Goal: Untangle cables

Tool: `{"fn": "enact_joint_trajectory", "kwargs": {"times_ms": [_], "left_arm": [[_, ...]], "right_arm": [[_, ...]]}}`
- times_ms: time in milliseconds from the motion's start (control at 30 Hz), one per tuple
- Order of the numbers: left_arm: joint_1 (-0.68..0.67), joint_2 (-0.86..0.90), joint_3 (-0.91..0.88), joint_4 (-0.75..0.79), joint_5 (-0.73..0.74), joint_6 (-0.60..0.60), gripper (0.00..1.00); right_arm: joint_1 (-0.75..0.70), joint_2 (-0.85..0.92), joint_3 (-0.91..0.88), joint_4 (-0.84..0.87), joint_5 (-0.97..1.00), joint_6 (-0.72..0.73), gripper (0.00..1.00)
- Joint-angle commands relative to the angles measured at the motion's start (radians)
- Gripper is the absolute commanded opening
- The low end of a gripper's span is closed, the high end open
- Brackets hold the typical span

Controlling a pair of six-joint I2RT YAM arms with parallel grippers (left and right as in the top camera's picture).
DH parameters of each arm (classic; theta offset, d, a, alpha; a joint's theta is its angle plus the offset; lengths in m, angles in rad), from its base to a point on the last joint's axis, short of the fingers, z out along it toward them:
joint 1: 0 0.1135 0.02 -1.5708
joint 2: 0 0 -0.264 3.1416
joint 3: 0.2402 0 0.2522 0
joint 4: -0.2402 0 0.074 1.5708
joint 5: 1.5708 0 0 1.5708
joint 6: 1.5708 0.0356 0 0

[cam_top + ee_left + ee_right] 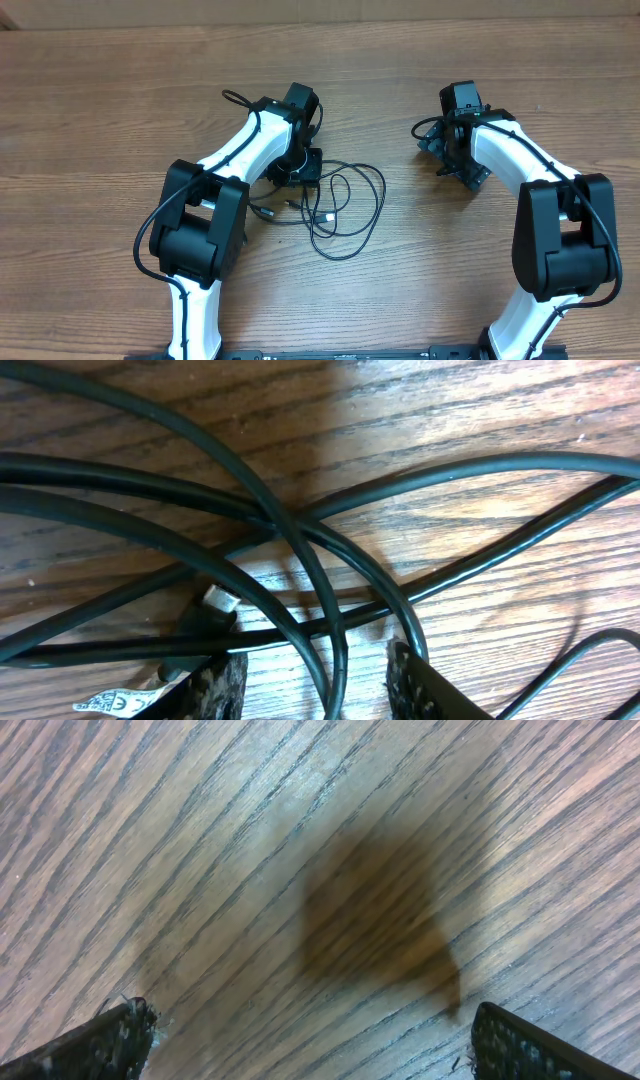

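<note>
Thin black cables (335, 210) lie in tangled loops on the wooden table at centre. My left gripper (300, 172) hangs low over the tangle's left edge. In the left wrist view several cable strands (300, 530) cross each other close up, and a small silver plug (218, 600) lies among them. The left gripper (318, 685) is open; two strands run between its fingers without being pinched. My right gripper (432, 140) is apart from the cables, at the right. It stands wide open (310, 1040) over bare wood with nothing between its fingers.
A white printed tag (115, 703) lies beside the left finger. The table (100, 120) is brown wood grain. A cardboard-coloured strip (320, 8) runs along the far edge. Both white arms reach in from the near edge.
</note>
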Motion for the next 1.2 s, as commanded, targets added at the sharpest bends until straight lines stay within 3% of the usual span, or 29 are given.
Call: {"fn": "enact_joint_trajectory", "kwargs": {"times_ms": [0, 733, 1167], "left_arm": [[-0.007, 0.039, -0.036, 0.016, -0.011, -0.003, 0.47], [-0.008, 0.039, -0.036, 0.018, -0.016, -0.004, 0.51], [-0.006, -0.029, -0.035, 0.02, -0.017, -0.06, 0.47]], "right_arm": [[-0.001, -0.011, -0.005, 0.002, 0.008, 0.003, 1.0], [-0.001, -0.011, -0.005, 0.002, 0.008, 0.003, 1.0], [-0.001, -0.011, -0.005, 0.002, 0.009, 0.003, 1.0]]}}
